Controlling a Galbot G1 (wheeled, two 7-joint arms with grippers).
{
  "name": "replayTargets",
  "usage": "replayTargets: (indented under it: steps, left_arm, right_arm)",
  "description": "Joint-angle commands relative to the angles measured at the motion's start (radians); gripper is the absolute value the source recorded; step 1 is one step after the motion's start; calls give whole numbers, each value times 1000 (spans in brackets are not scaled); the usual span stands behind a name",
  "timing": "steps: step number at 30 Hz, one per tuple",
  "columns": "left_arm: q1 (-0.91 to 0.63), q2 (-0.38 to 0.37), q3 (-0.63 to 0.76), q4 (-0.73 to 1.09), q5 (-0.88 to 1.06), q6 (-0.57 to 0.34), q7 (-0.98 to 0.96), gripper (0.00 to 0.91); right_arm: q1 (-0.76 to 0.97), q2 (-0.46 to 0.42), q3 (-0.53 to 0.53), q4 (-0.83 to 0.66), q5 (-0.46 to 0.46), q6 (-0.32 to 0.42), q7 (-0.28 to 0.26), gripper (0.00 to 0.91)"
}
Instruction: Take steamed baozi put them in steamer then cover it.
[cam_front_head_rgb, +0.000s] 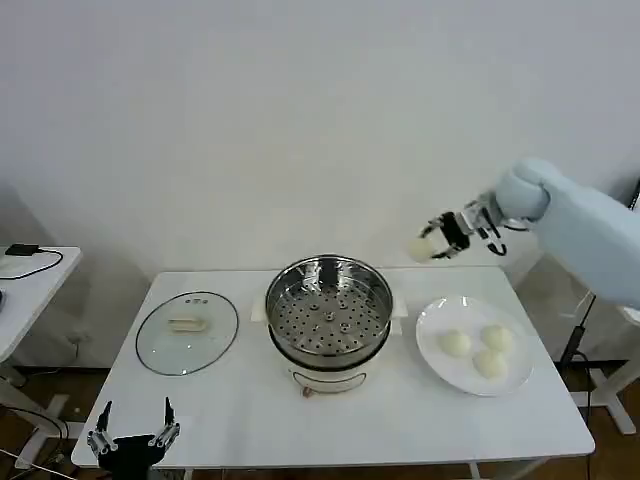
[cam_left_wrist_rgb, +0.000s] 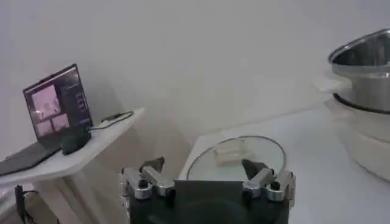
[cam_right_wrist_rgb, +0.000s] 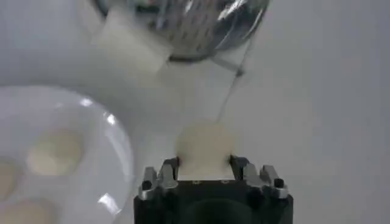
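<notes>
The right hand (cam_front_head_rgb: 437, 243) grips one baozi (cam_right_wrist_rgb: 204, 146) between its fingers, raised beside the steamer (cam_front_head_rgb: 328, 312).

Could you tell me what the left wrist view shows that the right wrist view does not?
Left wrist view alone: the open left gripper, the glass lid lying flat on the table, and a laptop on a side desk.

Right wrist view alone: the right gripper shut on one bun, and the white plate carrying three more buns.

Both share: the steel steamer, with its perforated tray visible from the right wrist.
</notes>
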Motion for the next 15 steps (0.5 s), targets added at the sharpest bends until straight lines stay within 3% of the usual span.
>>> replayTargets:
  steps: [1,6,15]
  left_arm:
    - [-6,2,-9,0,-17,6,2,907]
    - [-14,4,-22,-1,-26,12,4,907]
    - [-20,7,-37,-3,-29,15,6,907]
  right_arm:
    - [269,179,-295,95,212,91,48,584]
    - [226,303,-329,34,162,176,75,584]
    - [129,389,-321,-44,-36,316,113,584]
